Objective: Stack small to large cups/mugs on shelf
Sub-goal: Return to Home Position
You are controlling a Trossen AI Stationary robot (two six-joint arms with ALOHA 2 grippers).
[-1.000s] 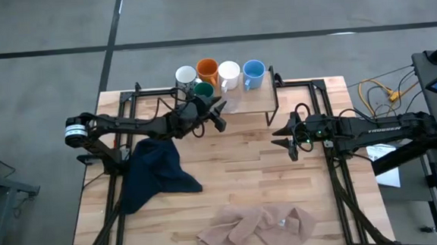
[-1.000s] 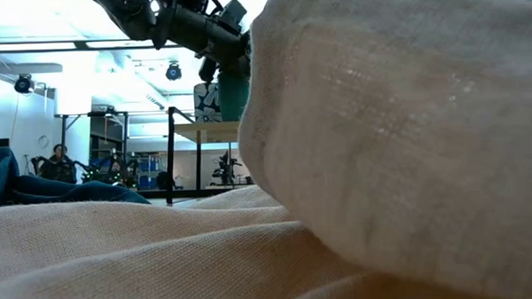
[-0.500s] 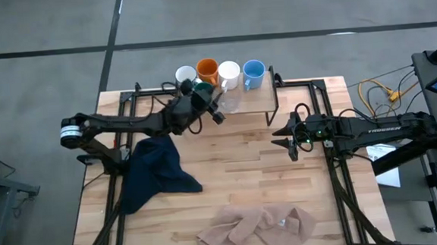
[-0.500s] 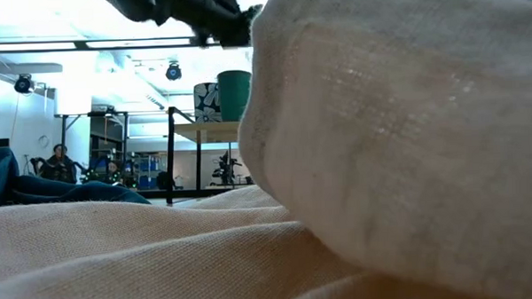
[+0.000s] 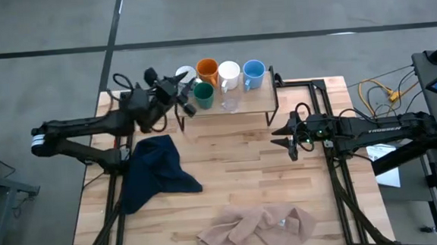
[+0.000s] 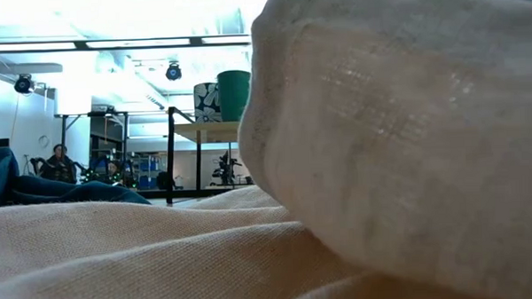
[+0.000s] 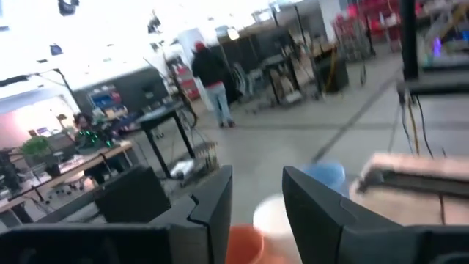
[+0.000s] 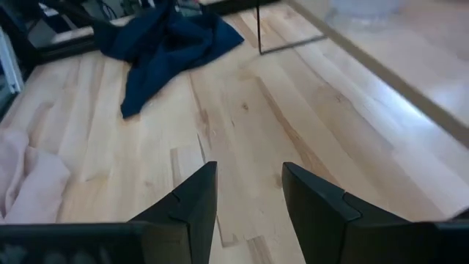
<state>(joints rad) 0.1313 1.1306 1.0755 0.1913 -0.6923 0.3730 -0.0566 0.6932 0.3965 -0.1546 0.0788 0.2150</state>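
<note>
Nearest edge of the surface (image 5: 237, 186): beige cloth (image 5: 257, 230), undisturbed; it blocks most of the low view. Behind it, dark blue cloth (image 5: 154, 168), unchanged. Mid-surface, right side: right hand (image 5: 286, 138) waits where it was, fingers apart, holding nothing.

Change noted: the left hand (image 5: 185, 96) has drawn back from over the shelf (image 5: 261, 98) to its left end, and has gone from the low view altogether. Its fingers stand apart and empty, as its own wrist view confirms.

On the shelf, front row: dark green mug (image 5: 204, 95) and clear glass cup (image 5: 230, 103), both standing free of the hand. Rear row: patterned mug (image 5: 186, 75), orange mug (image 5: 207, 68), white mug (image 5: 228, 73), light blue mug (image 5: 253, 72).

Assessment: all six vessels are on the shelf and released. Placing appears complete; only the arm's retreat remains.
</note>
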